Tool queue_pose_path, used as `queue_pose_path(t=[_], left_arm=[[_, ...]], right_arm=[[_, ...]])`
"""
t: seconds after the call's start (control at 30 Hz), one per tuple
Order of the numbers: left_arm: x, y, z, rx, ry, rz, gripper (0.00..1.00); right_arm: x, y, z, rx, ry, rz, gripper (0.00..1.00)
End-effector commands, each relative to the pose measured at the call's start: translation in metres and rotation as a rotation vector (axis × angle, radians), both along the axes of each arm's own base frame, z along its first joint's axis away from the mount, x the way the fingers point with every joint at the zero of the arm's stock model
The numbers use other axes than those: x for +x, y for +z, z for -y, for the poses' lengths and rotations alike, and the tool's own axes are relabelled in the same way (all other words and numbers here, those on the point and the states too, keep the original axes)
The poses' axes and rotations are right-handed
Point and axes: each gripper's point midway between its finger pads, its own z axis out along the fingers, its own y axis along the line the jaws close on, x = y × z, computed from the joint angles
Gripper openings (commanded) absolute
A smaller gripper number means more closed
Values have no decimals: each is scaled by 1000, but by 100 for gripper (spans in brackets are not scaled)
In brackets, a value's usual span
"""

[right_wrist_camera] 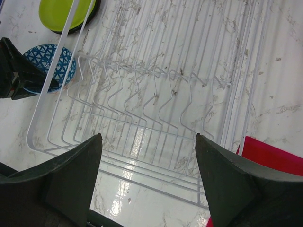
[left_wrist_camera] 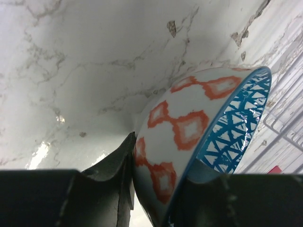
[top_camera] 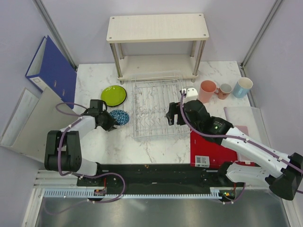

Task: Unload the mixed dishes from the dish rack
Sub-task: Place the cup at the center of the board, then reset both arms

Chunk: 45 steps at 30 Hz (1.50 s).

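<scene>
Clamping the bowl, left tool; right tool (spread wide, empty) over dish rack.

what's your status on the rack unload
Left gripper shut on small bowl, beside the dish rack. Right gripper open over it. Rack empty, nothing in the way.

Bright, even light from overhead in the top view, the marble surface crisp edge to edge, only soft short shadows under the shelf and the arms. Left wrist view now: the bowl sits right of centre, so close it goes slightly soft, a pale sheen on its glazed side, dark shadow pooled beneath it and a small white glint low left. Right wrist view: the rack wires are sharp mid-frame, there's a white glare patch at the bottom, and the right hand shows fingers looming dark and blurred in the lower corners.
</scene>
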Motion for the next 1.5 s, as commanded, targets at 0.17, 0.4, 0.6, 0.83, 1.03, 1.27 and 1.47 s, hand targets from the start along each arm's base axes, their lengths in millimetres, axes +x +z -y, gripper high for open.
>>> queue_pose_path(t=[0.17, 0.4, 0.6, 0.83, 1.03, 1.27, 1.47], left_arm=[[36, 2, 1, -54, -8, 62, 2], [29, -8, -9, -63, 5, -8, 6], [11, 5, -16, -8, -4, -30, 48], [3, 28, -21, 27, -25, -16, 86], [-6, 46, -25, 56, -40, -29, 91], [-18, 102, -34, 127, -58, 47, 93], [-31, 175, -38, 193, -67, 278, 94]], right_arm=[[4, -3, -6, 16, 3, 4, 86], [4, -10, -8, 9, 5, -9, 86], [5, -13, -6, -1, -3, -8, 86], [6, -16, -11, 10, 9, -20, 85], [5, -19, -12, 9, 13, -28, 85], [5, -15, -15, 14, 24, -23, 86], [9, -5, -21, 23, 37, -9, 88]])
